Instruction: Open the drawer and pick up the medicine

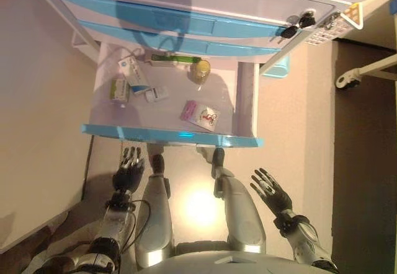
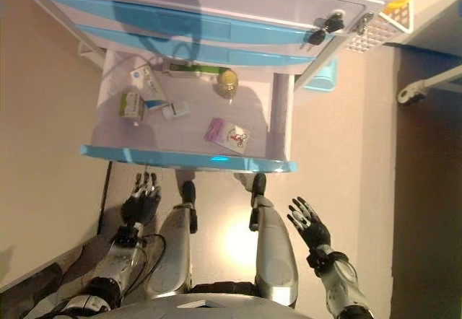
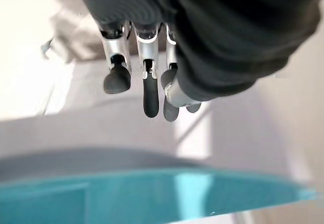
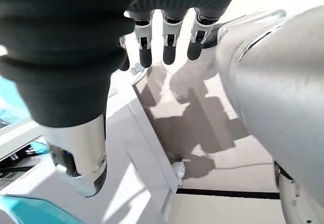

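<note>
The bottom drawer (image 1: 173, 136) of a white cabinet with blue fronts stands pulled open. Inside lie a white-and-blue medicine box (image 1: 133, 72), a green-and-white box (image 1: 120, 90), a small white pack (image 1: 158, 93), a yellow bottle (image 1: 200, 70), a pink-and-white packet (image 1: 189, 110) and a green tube (image 1: 177, 59). My left hand (image 1: 127, 172) is nearly closed just below the drawer front's left end, holding nothing; its fingers (image 3: 147, 82) hang above the blue front (image 3: 126, 193). My right hand (image 1: 271, 190) is open with spread fingers, low to the right, apart from the drawer.
Two closed blue drawers (image 1: 186, 23) sit above the open one. Keys (image 1: 298, 23) hang at the cabinet's right corner beside a white basket (image 1: 329, 29). A white frame with a caster (image 1: 356, 74) stands at the far right. A beige wall runs along the left.
</note>
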